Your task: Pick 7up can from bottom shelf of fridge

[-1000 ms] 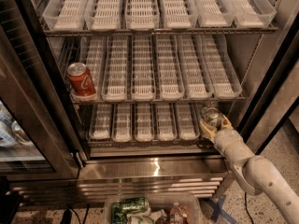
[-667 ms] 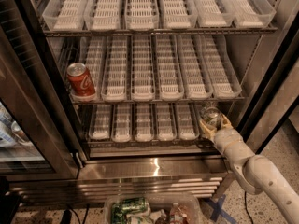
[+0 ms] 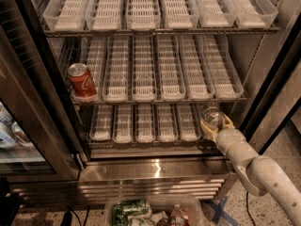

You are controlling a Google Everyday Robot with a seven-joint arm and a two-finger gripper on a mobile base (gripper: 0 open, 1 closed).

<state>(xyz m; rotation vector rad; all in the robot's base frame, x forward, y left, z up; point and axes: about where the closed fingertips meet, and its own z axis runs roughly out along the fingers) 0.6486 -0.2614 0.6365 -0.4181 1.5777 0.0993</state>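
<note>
The fridge [image 3: 42,98] stands open with wire racks of clear plastic lanes. The 7up can [image 3: 211,116], with a shiny silver top, stands at the right end of the bottom shelf [image 3: 141,126]. My gripper [image 3: 215,125] reaches in from the lower right and its cream fingers sit on either side of the can, closed around it. The can's lower body is hidden behind the fingers.
A red Coca-Cola can [image 3: 81,82] stands at the left end of the middle shelf. The stainless steel base [image 3: 150,173] runs below the shelves. A clear bin [image 3: 155,211] with green cans and bottles sits on the floor in front. The glass door [image 3: 19,140] is at the left.
</note>
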